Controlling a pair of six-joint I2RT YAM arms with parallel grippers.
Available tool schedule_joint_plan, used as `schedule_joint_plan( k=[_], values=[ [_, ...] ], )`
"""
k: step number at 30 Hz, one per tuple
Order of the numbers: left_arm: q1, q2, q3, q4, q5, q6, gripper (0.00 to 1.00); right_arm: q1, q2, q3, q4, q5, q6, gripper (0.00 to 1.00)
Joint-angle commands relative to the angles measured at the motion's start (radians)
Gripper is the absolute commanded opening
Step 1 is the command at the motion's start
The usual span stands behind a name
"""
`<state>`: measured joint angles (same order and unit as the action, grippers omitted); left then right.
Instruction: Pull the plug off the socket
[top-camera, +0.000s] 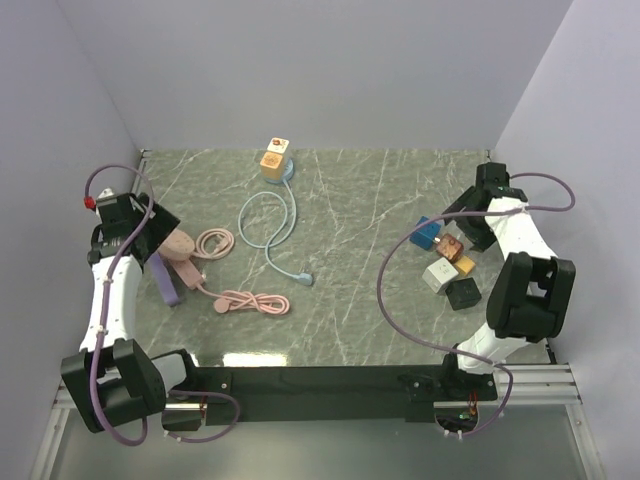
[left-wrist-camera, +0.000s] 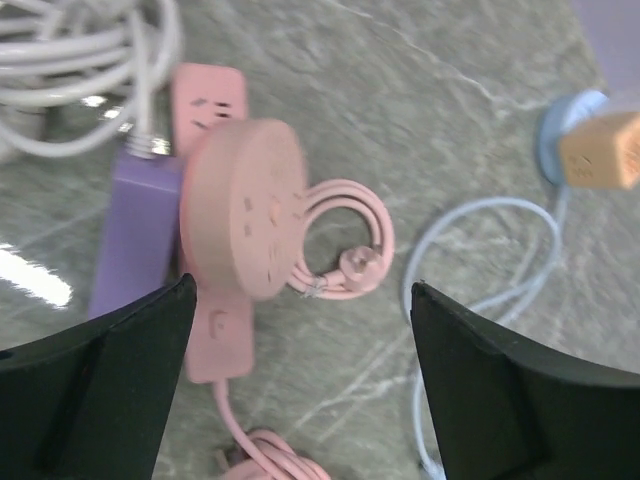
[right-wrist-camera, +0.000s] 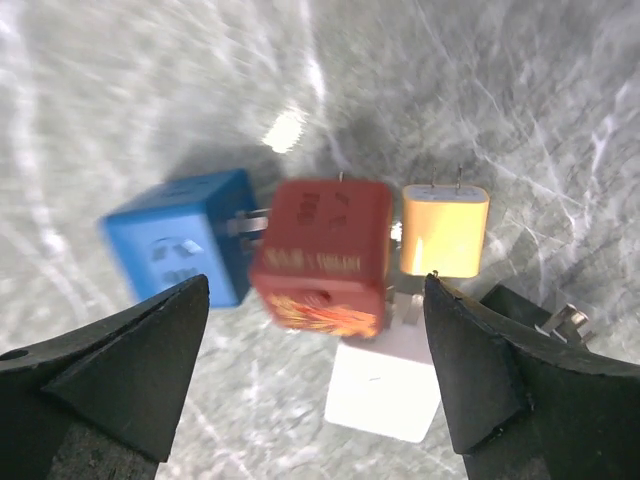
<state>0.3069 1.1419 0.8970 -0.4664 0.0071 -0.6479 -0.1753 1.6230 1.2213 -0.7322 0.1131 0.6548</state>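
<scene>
The left claw (left-wrist-camera: 302, 290) is hanging wide open and empty over pink sockets (left-wrist-camera: 245, 210), the right claw (right-wrist-camera: 315, 285) likewise over adapter cubes (right-wrist-camera: 325, 250), while the orange plug (top-camera: 274, 158) is sitting unpulled in its blue socket (top-camera: 287, 173) at the worktop's (top-camera: 400, 200) upper centre.

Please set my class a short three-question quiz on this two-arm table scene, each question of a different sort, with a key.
1. True or false: the orange plug sits on top of the blue round socket.
2. Which thing lies below the open left pincer in its wrist view? A) a pink round socket B) a black cube C) a white adapter
3. Fill the gap: in the right wrist view, the red adapter lies between the blue adapter and the ____ one.

Key: 1 true; 2 A; 3 orange, meaning the orange adapter.
</scene>
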Motion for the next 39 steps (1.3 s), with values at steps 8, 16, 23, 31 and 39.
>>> schedule_joint_plan(
  k=[8,16,23,31,39],
  values=[
    [-0.188,0.019,0.15,0.035,0.294,0.039,0.95,0.052,-0.207,0.139,0.005,-0.099,-0.101,0.96],
    [-0.413,0.257,0.275,0.081,0.187,0.036,0.92,0.259,-0.103,0.228,0.005,-0.223,-0.202,0.95],
    [-0.569,0.565,0.445,0.118,0.108,0.001,0.89,0.368,-0.071,0.184,0.039,-0.24,-0.185,0.96],
    [-0.667,0.755,0.583,0.137,0.041,-0.081,0.89,0.402,-0.078,0.121,0.065,-0.247,-0.17,0.95],
    [-0.7,0.967,0.749,0.077,-0.045,-0.111,0.89,0.404,-0.078,0.138,0.057,-0.248,-0.175,0.96]
  ],
)
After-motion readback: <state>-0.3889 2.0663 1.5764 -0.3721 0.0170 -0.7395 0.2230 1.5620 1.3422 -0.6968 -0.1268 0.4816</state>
